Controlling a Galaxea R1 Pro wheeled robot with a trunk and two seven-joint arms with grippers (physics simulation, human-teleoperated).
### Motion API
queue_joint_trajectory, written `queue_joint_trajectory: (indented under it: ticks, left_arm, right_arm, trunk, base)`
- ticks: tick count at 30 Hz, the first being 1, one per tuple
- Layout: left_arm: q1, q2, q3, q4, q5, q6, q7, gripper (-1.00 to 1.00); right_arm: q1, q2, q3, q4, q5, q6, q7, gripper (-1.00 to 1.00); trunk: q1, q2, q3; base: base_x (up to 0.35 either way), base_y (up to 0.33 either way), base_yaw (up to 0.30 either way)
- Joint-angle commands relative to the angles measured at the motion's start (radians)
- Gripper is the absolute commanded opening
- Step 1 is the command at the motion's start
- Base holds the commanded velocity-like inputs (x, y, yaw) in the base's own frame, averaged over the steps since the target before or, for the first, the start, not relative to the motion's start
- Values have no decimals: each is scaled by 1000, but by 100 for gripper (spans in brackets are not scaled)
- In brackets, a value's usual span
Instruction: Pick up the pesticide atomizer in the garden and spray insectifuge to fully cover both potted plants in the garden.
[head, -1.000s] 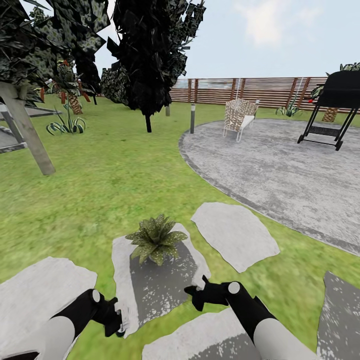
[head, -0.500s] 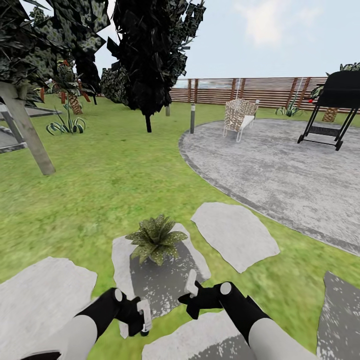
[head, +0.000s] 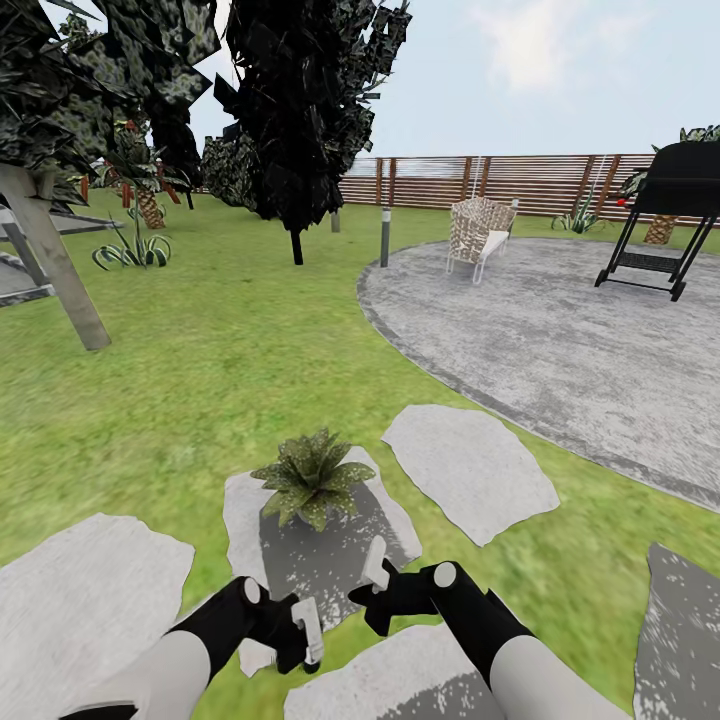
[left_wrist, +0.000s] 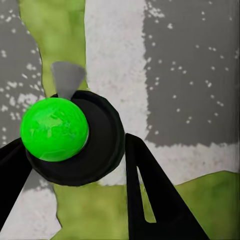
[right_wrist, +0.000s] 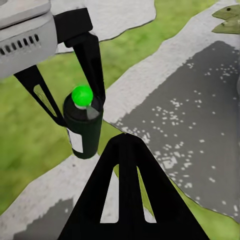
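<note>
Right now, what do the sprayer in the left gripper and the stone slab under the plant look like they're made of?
The sprayer looks like smooth dark plastic with a pale label and a glossy bright-green cap, held in the left gripper; plastic is a guess from the even sheen. The stone slab looks like rough, matte grey stone, speckled light on dark, with irregular edges. The plant has green leaves dotted with pale specks.

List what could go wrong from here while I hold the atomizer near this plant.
1. The right gripper sits close beside the left gripper; a small move could knock the pesticide atomizer askew.
2. The fingers clasp the atomizer just below its top, so it may tilt or slip.
3. The atomizer is short of the potted plant, so spray may land on the stepping stone instead.
</note>
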Motion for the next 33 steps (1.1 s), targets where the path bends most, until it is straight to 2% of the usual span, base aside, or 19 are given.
queue_joint_trajectory:
  ticks: [1, 3, 8, 14, 22, 25, 26, 29, 33]
  left_arm:
    - [0, -5, 8, -1, 1, -6, -4, -100]
    - [0, -11, 8, -1, 14, -6, -5, -100]
    - [0, -15, 8, -1, 70, -66, -12, -100]
    - [0, -18, 8, 0, 78, -71, -21, -100]
    - [0, -49, 8, -3, 79, -67, -31, -100]
    - [-1, -53, 9, -7, 80, -66, -32, -100]
    - [-2, -53, 9, -8, 85, -66, -32, -100]
    - [-7, -52, 7, -8, 128, -65, -34, -100]
    - [-9, -51, 5, -8, 142, -65, -35, -100]
  right_arm:
    - [0, 0, -1, -1, 11, -8, 0, -100]
    - [0, 0, -1, -1, 11, -8, 0, -100]
    - [0, 0, -1, 0, 11, -8, 0, -100]
    - [0, 0, -1, 1, 11, -8, -1, -100]
    - [0, 0, -1, 1, 11, -8, -1, -100]
    - [0, 0, -1, 1, 11, -8, -1, -100]
    - [0, 0, -1, 2, 11, -8, -1, -100]
    - [0, 0, -1, 2, 11, -8, -1, -100]
    - [0, 0, -1, 2, 11, -8, -1, -100]
  trunk:
    - [0, 0, -1]
    - [0, 0, -1]
    - [0, 0, -1]
    - [0, 0, -1]
    - [0, 0, -1]
    - [0, 0, -1]
    - [0, 0, -1]
    - [0, 0, -1]
    - [0, 0, -1]
  base:
    - [0, 0, 0]
    - [0, 0, 0]
    - [0, 0, 0]
    - [0, 0, 0]
    - [0, 0, 0]
    - [0, 0, 0]
    - [0, 0, 0]
    - [0, 0, 0]
    - [0, 0, 0]
